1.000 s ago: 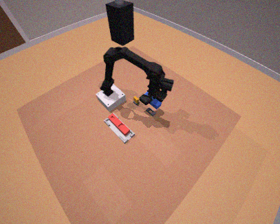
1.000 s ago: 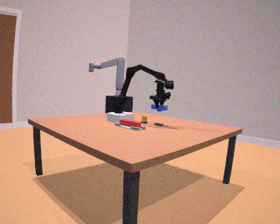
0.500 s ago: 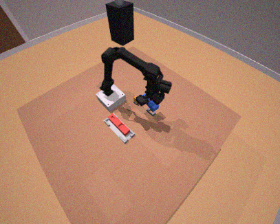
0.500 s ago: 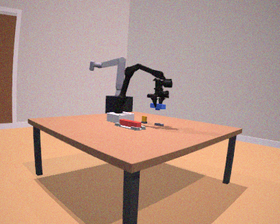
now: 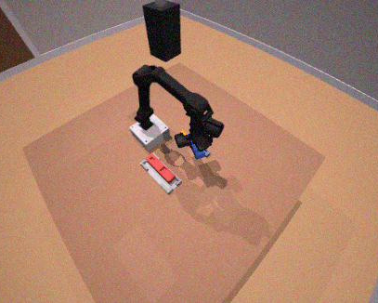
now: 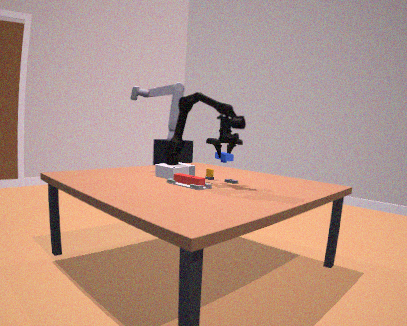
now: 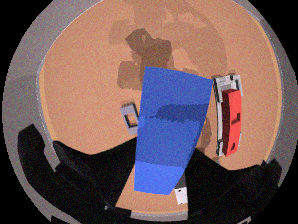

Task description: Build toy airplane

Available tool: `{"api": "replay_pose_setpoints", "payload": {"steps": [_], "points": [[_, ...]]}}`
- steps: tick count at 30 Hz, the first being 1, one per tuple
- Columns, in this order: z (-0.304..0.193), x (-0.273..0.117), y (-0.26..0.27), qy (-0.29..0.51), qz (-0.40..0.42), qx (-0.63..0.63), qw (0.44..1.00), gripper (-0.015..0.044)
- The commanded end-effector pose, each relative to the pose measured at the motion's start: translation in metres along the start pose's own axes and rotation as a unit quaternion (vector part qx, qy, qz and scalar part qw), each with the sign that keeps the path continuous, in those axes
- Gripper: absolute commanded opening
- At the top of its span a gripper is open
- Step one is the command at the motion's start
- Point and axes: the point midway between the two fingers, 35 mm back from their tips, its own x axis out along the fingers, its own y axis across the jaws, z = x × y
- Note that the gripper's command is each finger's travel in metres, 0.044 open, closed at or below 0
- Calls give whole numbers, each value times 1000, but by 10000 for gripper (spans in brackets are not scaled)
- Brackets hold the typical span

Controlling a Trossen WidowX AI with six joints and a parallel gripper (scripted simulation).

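Observation:
The red fuselage (image 5: 160,168) (image 6: 189,179) (image 7: 231,120) lies lengthwise in the pale cradle (image 5: 170,190) (image 7: 227,80), its dark sockets facing up. Whether it is fully down is too small to tell. My gripper (image 6: 224,151) is shut on the blue wing (image 5: 199,152) (image 6: 224,157) (image 7: 167,140) and holds it well above the table, off to the side of the cradle. In the wrist view the wing hides the fingertips, and its tab is not clear. The orange tail fin (image 5: 183,133) (image 6: 210,173) stands upright in a small dark holder, partly hidden by the arm in the top view.
A small grey open holder (image 6: 231,181) (image 7: 130,119) lies on the table beneath and beside the wing. The arm's white base (image 5: 149,132) (image 6: 174,171) is close behind the cradle. A grey arm (image 6: 176,107) stands behind my arm in the exterior view.

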Motion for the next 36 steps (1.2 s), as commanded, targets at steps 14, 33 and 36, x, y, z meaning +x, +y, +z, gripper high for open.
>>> {"api": "replay_pose_setpoints", "payload": {"steps": [14, 33, 36], "points": [[17, 9, -52, -2, -2, 162, 987, 0], [26, 21, -112, -4, -4, 344, 939, 0], [26, 22, -122, -4, -4, 372, 928, 0]]}}
